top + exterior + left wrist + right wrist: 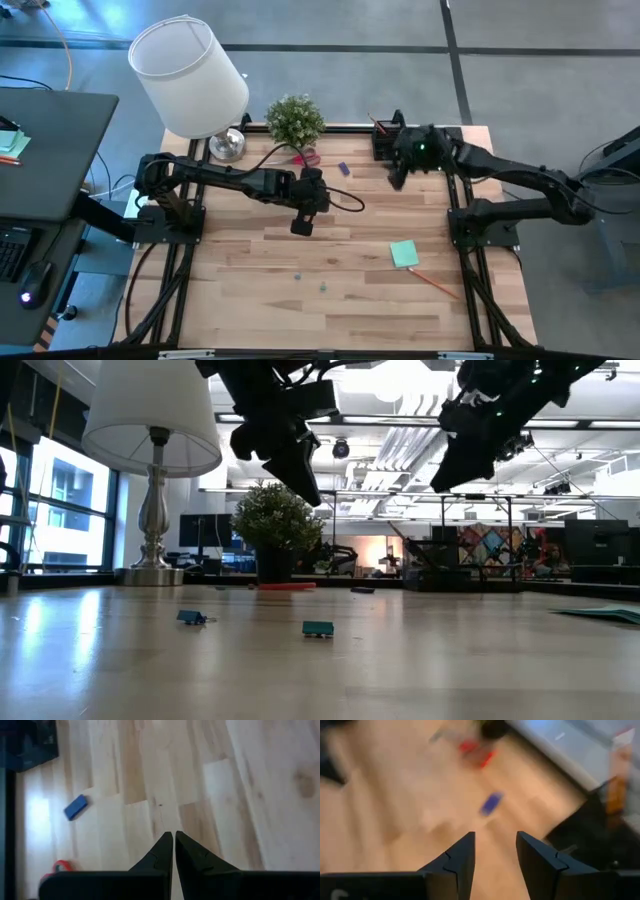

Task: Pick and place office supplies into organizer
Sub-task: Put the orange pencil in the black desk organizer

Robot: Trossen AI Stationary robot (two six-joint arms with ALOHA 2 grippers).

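One black compartment organizer (384, 140) at the table's far right edge — my right gripper (495, 851) hangs beside it, jaws parted, nothing held. My left gripper (173, 842), clenched empty, sits mid-table. One mint-green sticky pad (404, 253), one orange pencil (434, 281), one purple piece (344, 169), two small clips (318, 628) — bare wood around them.

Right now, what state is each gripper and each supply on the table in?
left gripper: shut, empty, above bare wood
right gripper: open, empty, beside the organizer
sticky-note pad: flat on table, not yet placed
pencil: lying on table
scissors: lying by the plant
purple piece: on table
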